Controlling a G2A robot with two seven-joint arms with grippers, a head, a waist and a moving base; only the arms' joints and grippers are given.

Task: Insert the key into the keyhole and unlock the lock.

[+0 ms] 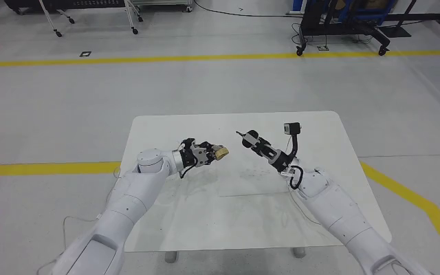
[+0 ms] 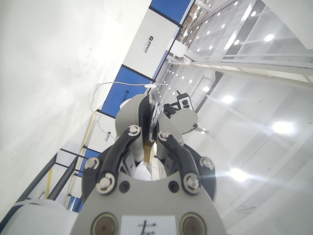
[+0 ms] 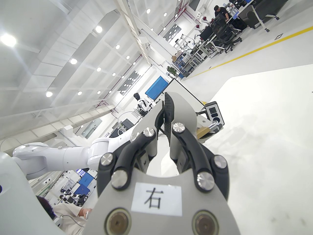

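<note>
Above the middle of the white table [image 1: 309,137], my left gripper [image 1: 208,152] is shut on a brass padlock [image 1: 221,152]. In the left wrist view the padlock's brass body [image 2: 148,153] and silver shackle [image 2: 155,114] sit clamped between the left gripper [image 2: 149,110] fingers. My right gripper [image 1: 246,138] hangs a short way to the right of the padlock, facing it, shut on a small silver key [image 2: 202,130] whose blade pokes out toward the lock. In the right wrist view, the right gripper [image 3: 166,107] fingers are pressed together and the padlock [image 3: 202,131] shows just beyond them. Key and lock are apart.
The table's surface around both arms is bare white, with its far edge [image 1: 234,115] behind the grippers. Yellow floor lines [image 1: 137,60] and wheeled racks [image 1: 344,27] lie well beyond the table.
</note>
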